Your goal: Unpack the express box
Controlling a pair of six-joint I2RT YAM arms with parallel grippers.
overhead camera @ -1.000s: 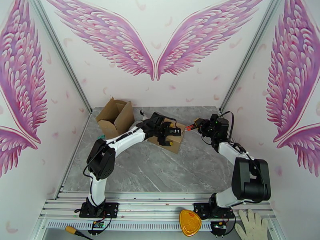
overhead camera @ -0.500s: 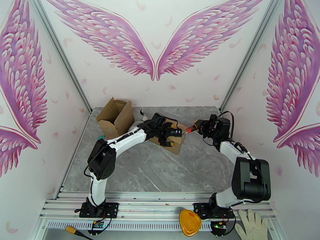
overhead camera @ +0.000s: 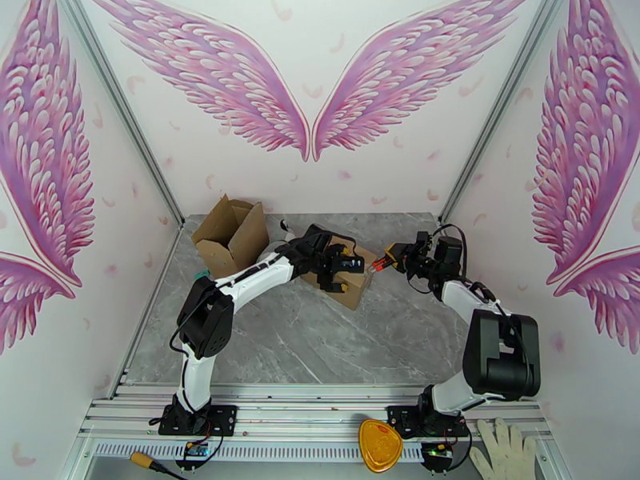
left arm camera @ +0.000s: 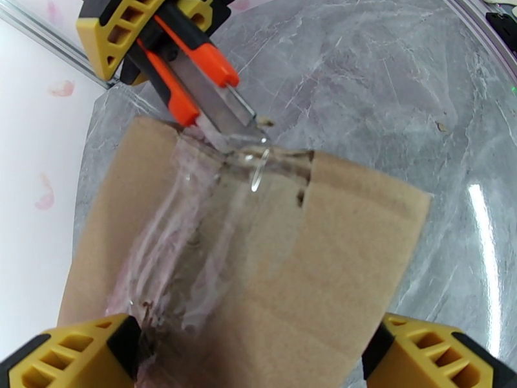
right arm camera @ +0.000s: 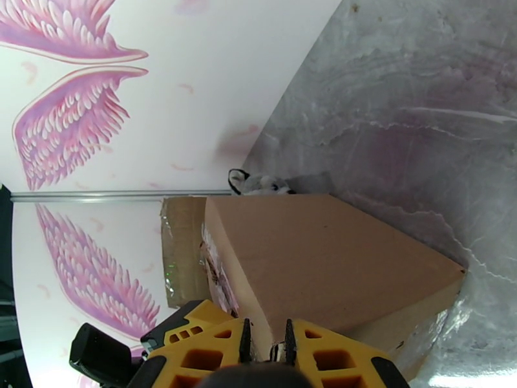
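Left wrist: left gripper wide against matte cardboard box, right gripper tight on orange knife.

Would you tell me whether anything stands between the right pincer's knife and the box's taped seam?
Nothing visible does: the right pincer's utility knife has its blade tip at the clear tape on the cardboard box's far edge; the left pincer clasps the near end.
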